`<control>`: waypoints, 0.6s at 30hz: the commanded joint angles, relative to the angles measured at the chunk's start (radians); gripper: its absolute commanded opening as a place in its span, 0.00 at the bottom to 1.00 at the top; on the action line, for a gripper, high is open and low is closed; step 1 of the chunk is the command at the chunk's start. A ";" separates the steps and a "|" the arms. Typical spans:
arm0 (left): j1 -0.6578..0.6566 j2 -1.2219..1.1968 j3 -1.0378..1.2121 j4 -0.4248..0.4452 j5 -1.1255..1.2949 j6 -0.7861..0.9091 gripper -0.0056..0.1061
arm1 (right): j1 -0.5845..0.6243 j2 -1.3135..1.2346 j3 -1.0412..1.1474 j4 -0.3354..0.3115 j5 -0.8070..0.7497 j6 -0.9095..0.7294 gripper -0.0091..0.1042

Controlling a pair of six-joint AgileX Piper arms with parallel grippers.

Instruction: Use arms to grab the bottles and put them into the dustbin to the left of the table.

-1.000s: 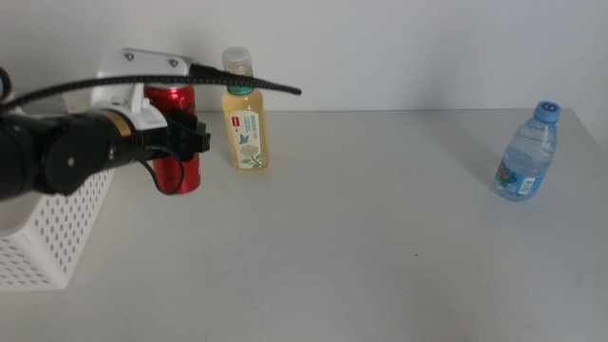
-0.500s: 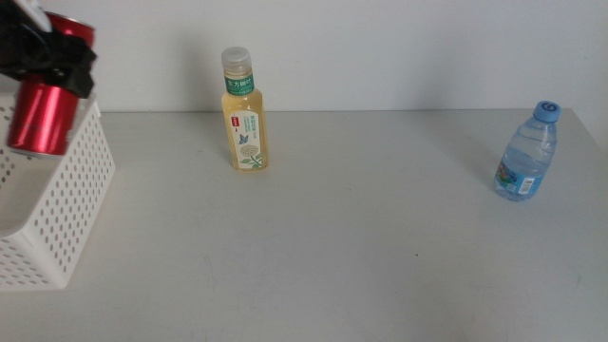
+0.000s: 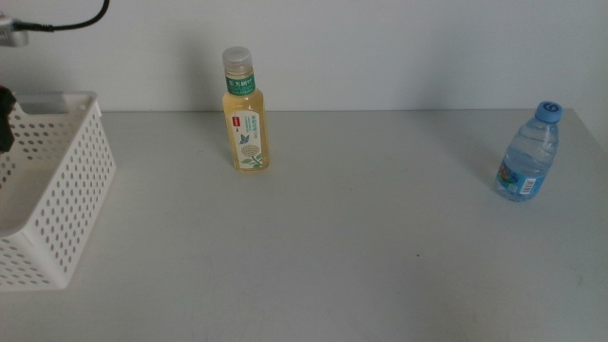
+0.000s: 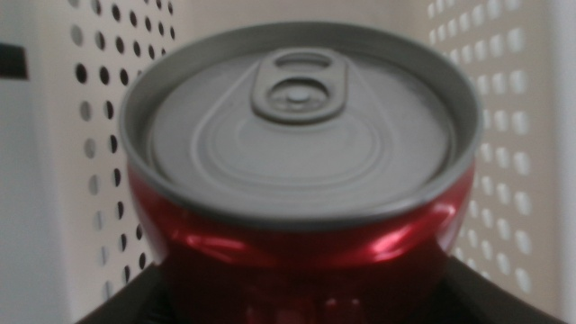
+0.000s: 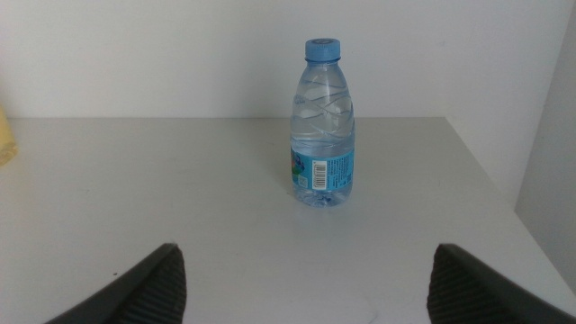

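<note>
the right gripper (image 5: 301,310) waits raised with its jaws spread wide, facing the water bottle (image 5: 323,123), which stands upright near the table's (image 3: 361,237) right edge. the left gripper (image 4: 297,297) is over the dustbin (image 3: 66,180), clamped on the red can (image 4: 297,225), probably to drop it inside. farther back, the tea bottle (image 3: 244,112) stands untouched.

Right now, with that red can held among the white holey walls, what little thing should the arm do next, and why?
Probably open the left gripper and let go. Its wrist view shows the red can gripped by its sides, with the dustbin walls perforated on both sides, so the can seems to be inside already. The tea bottle and water bottle wait on the table.
</note>
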 commanded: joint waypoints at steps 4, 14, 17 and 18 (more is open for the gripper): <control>0.004 0.030 -0.038 -0.026 -0.046 0.002 0.04 | -0.005 -0.022 -0.009 -0.008 -0.080 -0.011 0.91; 0.004 0.144 -0.038 0.013 -0.097 -0.007 0.04 | -0.005 -0.022 -0.009 -0.008 -0.080 -0.011 0.91; 0.004 0.158 -0.038 0.029 -0.130 -0.045 0.04 | -0.005 -0.022 -0.009 -0.008 -0.080 -0.011 0.91; 0.004 0.160 -0.038 0.031 -0.139 -0.057 0.04 | -0.005 -0.022 -0.009 -0.008 -0.080 -0.011 0.91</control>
